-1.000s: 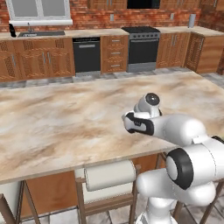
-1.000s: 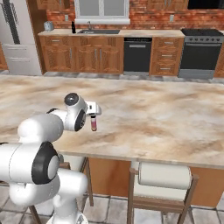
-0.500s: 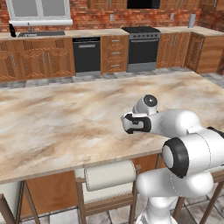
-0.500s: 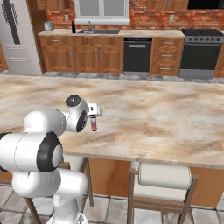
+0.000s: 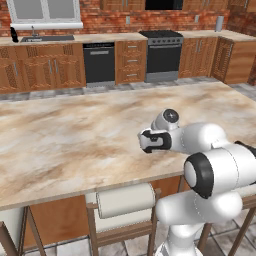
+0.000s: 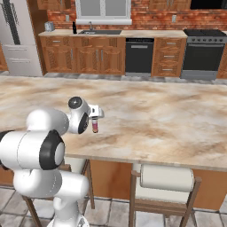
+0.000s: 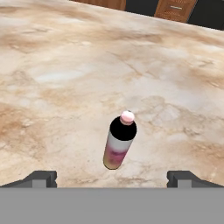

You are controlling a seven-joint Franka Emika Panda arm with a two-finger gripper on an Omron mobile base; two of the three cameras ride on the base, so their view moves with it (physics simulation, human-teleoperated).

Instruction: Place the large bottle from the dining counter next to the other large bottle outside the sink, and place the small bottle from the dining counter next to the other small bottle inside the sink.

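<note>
Pink-capped bottle [image 7: 119, 141] stands upright just ahead, between wide-open pincer [image 7: 112, 178] tips.

Light: we see even, bright rendering without glare.
Shadows: faint on the dining counter [image 5: 75, 140].
Sharpness: soft, low-resolution textures throughout.

The dining counter [image 5: 75, 135] is a long, broad slab of beige-brown marbled stone with paler cloudy patches and darker brown veins running across it. A single bottle [image 7: 119, 140] stands upright on it near the front edge, with a dark shoulder, a pale body tinted pink and yellowish toward the base, and a small pinkish cap. In the right base view the same bottle [image 6: 94, 126] sits on the stone's near left part.
</note>
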